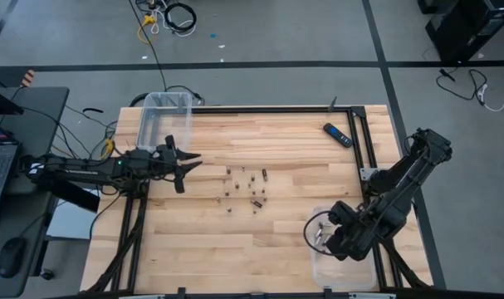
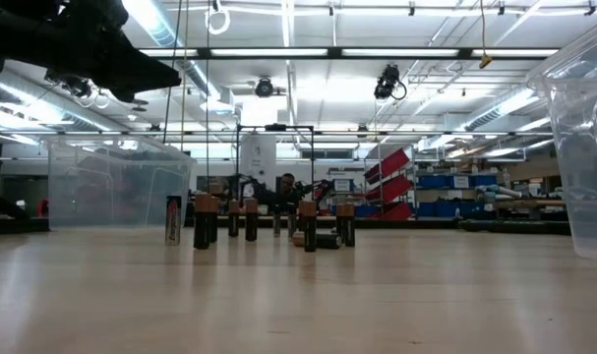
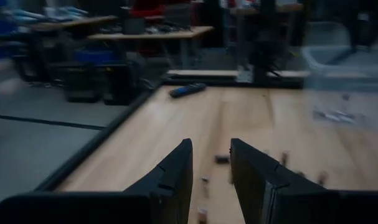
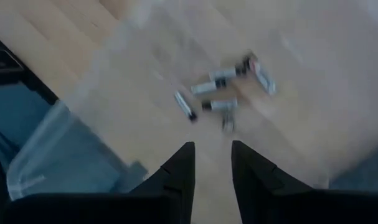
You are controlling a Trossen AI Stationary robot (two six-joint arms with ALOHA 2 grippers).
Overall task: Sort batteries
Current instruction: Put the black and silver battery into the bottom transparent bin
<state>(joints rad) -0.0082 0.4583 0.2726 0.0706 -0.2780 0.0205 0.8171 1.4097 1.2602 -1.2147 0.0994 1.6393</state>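
Observation:
Several small batteries (image 1: 245, 187) stand and lie in a loose cluster at the table's middle; in the low view the batteries (image 2: 251, 220) mostly stand on end. My left gripper (image 1: 189, 166) hovers open to the left of them, pointing roughly level toward the cluster, with nothing between its fingers (image 3: 176, 177). My right gripper (image 4: 210, 165) is open and points down over the clear bin (image 1: 344, 264) at the near right. Below it, several batteries (image 4: 223, 93) lie on that bin's floor.
A second clear bin (image 1: 164, 120) stands at the far left corner. A black-and-blue remote (image 1: 337, 134) lies at the far right. A black frame rail (image 1: 276, 109) runs along the table's far edge. Bare wood lies between the cluster and the near edge.

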